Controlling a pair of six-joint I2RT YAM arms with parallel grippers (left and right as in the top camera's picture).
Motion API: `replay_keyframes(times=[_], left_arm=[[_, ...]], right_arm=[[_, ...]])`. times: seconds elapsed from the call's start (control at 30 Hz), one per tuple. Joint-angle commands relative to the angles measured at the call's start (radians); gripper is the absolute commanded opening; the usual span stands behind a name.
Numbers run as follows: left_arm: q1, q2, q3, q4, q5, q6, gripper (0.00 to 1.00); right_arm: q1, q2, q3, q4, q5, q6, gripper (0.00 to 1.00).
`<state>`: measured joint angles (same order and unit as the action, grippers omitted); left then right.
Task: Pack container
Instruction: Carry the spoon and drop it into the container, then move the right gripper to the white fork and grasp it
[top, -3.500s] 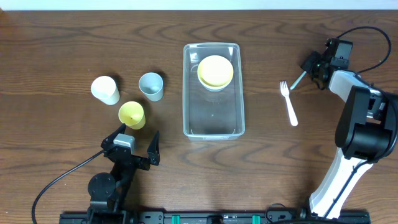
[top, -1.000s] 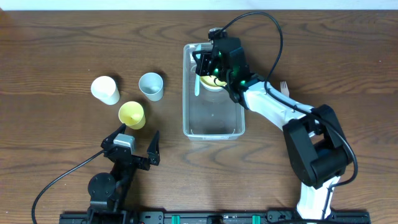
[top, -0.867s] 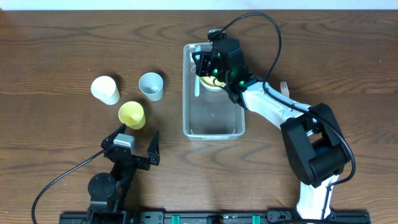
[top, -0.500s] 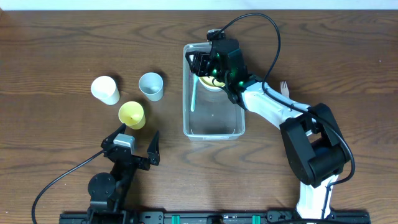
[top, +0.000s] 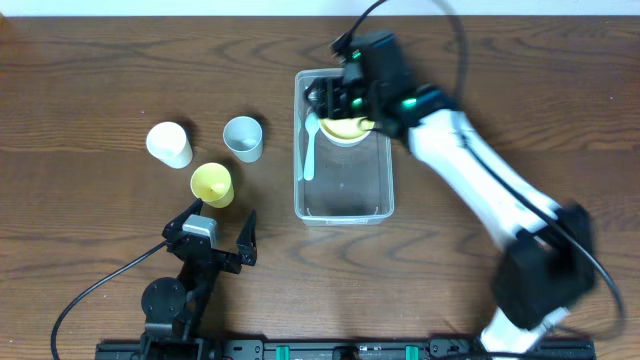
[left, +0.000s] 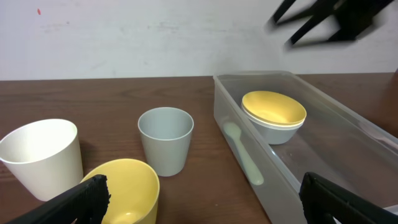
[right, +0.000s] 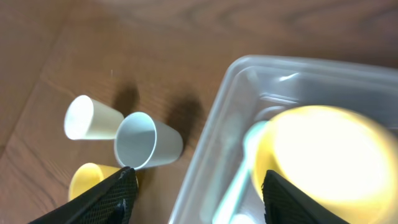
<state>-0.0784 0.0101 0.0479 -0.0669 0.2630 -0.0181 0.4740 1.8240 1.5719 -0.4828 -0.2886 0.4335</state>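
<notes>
Brown wood table (top: 100, 60), container (top: 343, 219) at centre holding spoon (top: 309, 145) and bowls (top: 345, 127); right gripper (right: 199, 193) spread, empty over its far end, left gripper (top: 220, 235) spread, idle; risk: low fingers clip rim, shove container.

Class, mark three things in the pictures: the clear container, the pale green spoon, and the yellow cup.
container (top: 348, 190), overhead view, bare floor.
pale green spoon (top: 309, 152), overhead view, middle of the handle.
yellow cup (top: 212, 183), overhead view, open mouth.
</notes>
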Motion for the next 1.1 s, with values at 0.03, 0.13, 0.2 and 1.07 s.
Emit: replay_keyframes(times=[0.03,0.13,0.2,1.07], left_arm=[[0.005,-0.005,-0.029,-0.014,0.007,0.006,0.98],[0.005,-0.005,-0.029,-0.014,0.007,0.006,0.98],[0.005,-0.005,-0.029,-0.014,0.007,0.006,0.98],[0.005,-0.005,-0.029,-0.014,0.007,0.006,0.98]], right_arm=[[-0.095,-0.155,0.035,-0.168,0.146,-0.028,0.69],[-0.172,-0.201,0.035,-0.332,0.229,0.008,0.7],[-0.227,-0.205,0.035,-0.434,0.28,0.026,0.7],[-0.443,-0.2,-0.678,0.027,0.44,-0.223,0.67]])
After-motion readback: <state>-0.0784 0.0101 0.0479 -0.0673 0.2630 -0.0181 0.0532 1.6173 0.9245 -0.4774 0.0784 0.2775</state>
